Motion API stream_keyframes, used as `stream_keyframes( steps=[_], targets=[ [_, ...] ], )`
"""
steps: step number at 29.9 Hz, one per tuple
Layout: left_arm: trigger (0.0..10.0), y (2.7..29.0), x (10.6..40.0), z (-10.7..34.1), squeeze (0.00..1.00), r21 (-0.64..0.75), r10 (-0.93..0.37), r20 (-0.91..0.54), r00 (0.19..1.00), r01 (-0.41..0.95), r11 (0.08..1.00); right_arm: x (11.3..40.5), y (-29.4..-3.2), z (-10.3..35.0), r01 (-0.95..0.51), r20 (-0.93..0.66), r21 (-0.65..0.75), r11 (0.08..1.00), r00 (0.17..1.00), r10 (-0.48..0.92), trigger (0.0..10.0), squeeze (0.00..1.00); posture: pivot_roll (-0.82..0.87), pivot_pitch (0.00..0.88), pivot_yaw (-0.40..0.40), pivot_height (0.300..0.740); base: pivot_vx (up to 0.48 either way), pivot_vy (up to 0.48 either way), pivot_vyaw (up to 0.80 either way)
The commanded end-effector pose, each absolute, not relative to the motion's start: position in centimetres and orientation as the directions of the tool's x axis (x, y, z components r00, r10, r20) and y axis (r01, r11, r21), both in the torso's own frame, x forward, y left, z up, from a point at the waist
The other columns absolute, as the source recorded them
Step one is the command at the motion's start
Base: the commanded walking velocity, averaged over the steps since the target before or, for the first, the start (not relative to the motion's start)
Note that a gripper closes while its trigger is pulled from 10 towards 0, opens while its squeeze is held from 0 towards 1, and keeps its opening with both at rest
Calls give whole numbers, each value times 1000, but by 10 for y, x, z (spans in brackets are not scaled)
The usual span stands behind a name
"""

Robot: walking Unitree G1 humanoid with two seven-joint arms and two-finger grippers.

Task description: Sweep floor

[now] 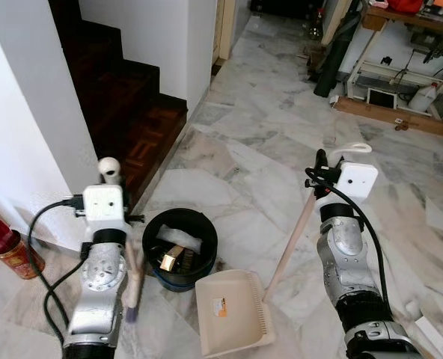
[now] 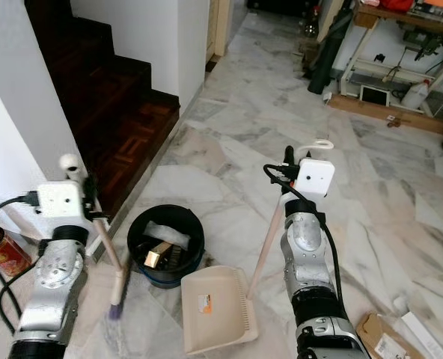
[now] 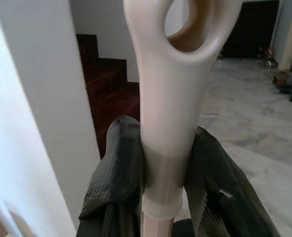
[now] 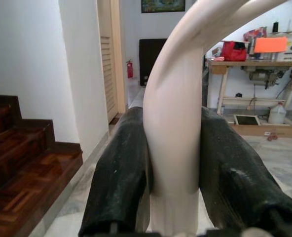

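Cream plastic forms both tools that we hold. The broom handle (image 3: 168,123) sits directly between our left gripper (image 3: 168,187) fingers (image 3: 117,168), just below the handle's looped end, and the two black pads are closed against it on either side. From the head views, the broom (image 1: 134,280) runs down from that grip, tilted slightly, to its dark bristle end on the marble floor (image 1: 281,142), just beside the black bucket (image 1: 180,249).

The dustpan handle (image 4: 173,148) lies between our right gripper (image 4: 174,163) fingers (image 4: 120,168), where the curved loop at its top begins; both pads press on its sides with no visible gap. The long pole slopes down and towards our left to the dustpan (image 1: 233,313), which rests flat on the floor, touching or just short of the bucket's lower rim; we cannot tell which.

The bucket holds a gold-coloured item and pale wrapping. A dark wooden staircase (image 1: 132,112) rises beyond the bucket along the white wall. A red canister (image 1: 8,250) stands at the wall's foot, left of our left arm.
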State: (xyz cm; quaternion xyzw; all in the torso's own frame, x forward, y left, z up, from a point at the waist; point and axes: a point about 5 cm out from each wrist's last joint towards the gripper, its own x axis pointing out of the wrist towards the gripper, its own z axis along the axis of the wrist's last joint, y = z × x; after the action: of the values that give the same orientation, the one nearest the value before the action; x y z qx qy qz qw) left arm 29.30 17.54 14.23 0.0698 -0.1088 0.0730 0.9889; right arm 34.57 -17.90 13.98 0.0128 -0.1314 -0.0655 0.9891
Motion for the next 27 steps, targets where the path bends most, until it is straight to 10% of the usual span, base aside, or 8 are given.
stream_keyframes(
  steps=[1,27],
  targets=[
    [10000,167,297,152,0,112,86,264,961,-119,987,345,-187,154,156,320,58,986,933,-167,10000,0,121,53,-70,740,0,0,0],
    [10000,161,300,152,0,104,68,264,962,-99,990,342,-187,151,165,301,57,985,938,-175,10000,0,117,86,-71,740,-49,0,0]
  ],
)
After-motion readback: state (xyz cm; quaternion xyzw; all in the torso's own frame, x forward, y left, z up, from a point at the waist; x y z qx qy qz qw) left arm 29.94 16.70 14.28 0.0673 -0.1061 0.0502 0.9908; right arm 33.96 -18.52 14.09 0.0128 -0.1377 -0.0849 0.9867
